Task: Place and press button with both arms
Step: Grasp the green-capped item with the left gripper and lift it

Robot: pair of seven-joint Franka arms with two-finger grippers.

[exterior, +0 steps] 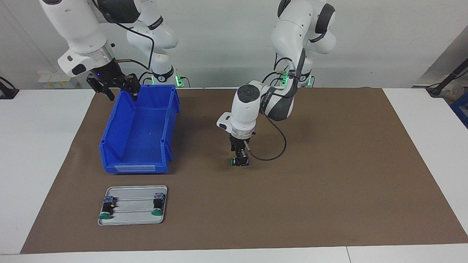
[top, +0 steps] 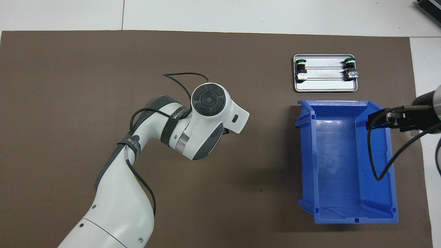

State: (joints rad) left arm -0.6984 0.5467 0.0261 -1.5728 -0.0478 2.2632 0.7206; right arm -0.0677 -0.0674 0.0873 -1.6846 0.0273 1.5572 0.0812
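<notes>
While the right gripper hovers agape, the left gripper clasps the button.

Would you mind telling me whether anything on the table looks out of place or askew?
Nothing stands out. Two buttons lie on the tray, the blue bin sits upright and empty, and the left gripper is down at the mat with a third button. The right gripper hangs open over the bin's edge.
</notes>
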